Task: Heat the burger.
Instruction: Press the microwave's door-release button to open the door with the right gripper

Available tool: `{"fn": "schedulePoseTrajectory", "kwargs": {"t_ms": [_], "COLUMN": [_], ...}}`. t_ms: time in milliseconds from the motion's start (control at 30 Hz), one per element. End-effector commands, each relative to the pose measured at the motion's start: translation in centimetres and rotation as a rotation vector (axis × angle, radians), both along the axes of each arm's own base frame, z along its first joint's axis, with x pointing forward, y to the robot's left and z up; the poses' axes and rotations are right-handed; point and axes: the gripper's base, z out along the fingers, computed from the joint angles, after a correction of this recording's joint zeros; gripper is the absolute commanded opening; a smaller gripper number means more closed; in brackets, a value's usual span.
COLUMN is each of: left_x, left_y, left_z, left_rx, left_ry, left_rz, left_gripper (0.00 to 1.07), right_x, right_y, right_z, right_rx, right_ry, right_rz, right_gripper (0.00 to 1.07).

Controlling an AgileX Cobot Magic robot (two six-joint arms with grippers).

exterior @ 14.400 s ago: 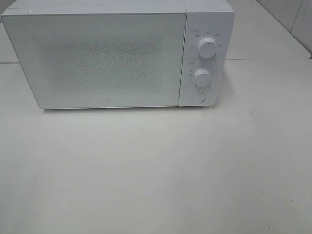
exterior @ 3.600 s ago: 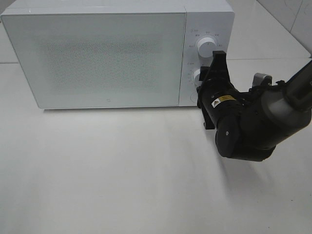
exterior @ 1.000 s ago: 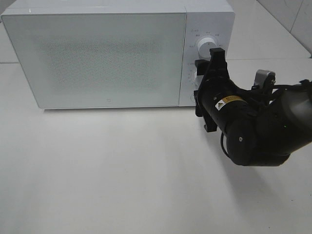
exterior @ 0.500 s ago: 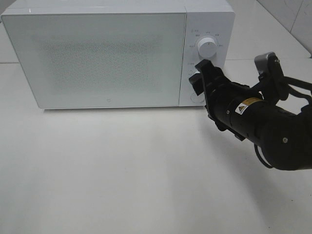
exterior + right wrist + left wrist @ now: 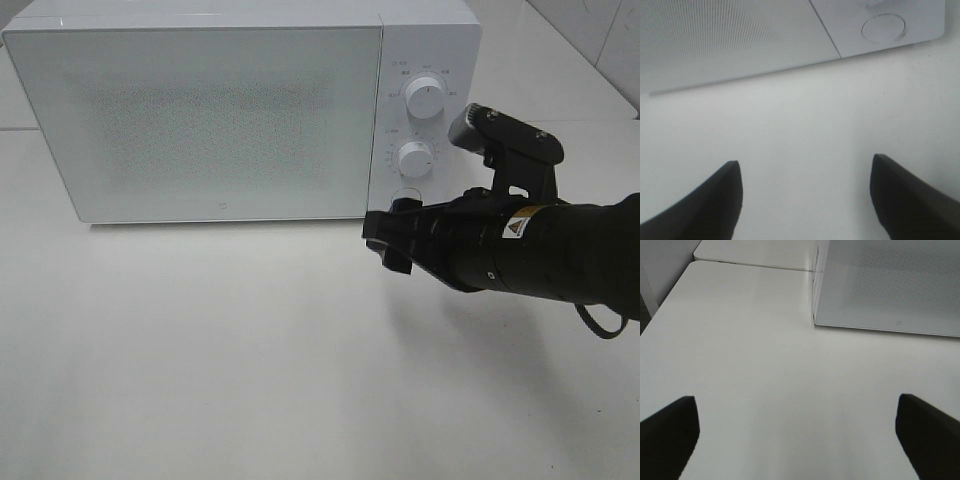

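Low in front of the microwave control panel, my right gripper hovers over the white table, jaws well apart with nothing between them. Its wrist cam shows the round button just ahead; upper knob and lower knob sit above that. Microwave door is shut. Near the microwave's left front corner my left gripper hangs above the table, jaws wide and empty. Can't tell where the burger is from these views

Glossy wht microwave, matt wht table
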Motion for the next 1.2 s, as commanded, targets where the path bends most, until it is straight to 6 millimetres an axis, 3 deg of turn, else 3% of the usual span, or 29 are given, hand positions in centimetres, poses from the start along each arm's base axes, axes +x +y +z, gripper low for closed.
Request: {"fn": "schedulePoseTrajectory", "kwargs": {"t_ms": [33,300,467,633,1067,1200], "left_x": [-0.2,-0.2,-0.2,-0.2,-0.2,-0.2], "left_y": [-0.1,-0.1,-0.1,-0.1,-0.1,-0.1], "left_z": [0.0,0.0,0.0,0.0,0.0,0.0], "left_rx": [-0.003,-0.003,-0.003,-0.003,-0.003,-0.003], "left_ry": [-0.028,-0.028,-0.028,-0.028,-0.028,-0.028], "left_rz": [0.000,0.000,0.000,0.000,0.000,0.000], "left_gripper": [1.00,1.00,1.00,1.00,1.00,1.00], "right_x": [-1.1,-2.6,-3.5,-4.1,-6.9,-8.1], "right_y": [-0.1,-0.6,-0.9,-1.5,-5.3,-7.3], "right_z": [0.4,2.1,5.4,7.2,11.2,12.1], "right_rx": [-0.084,-0.155,-0.183,-0.210,-0.300,-0.312], "right_ry": [0.040,0.070,0.090,0.105,0.036,0.013], "right_rz": [0.122,0.260,0.321,0.323,0.230,0.169], "right_gripper": [0.67,0.67,0.67,0.67,0.67,0.72]}}
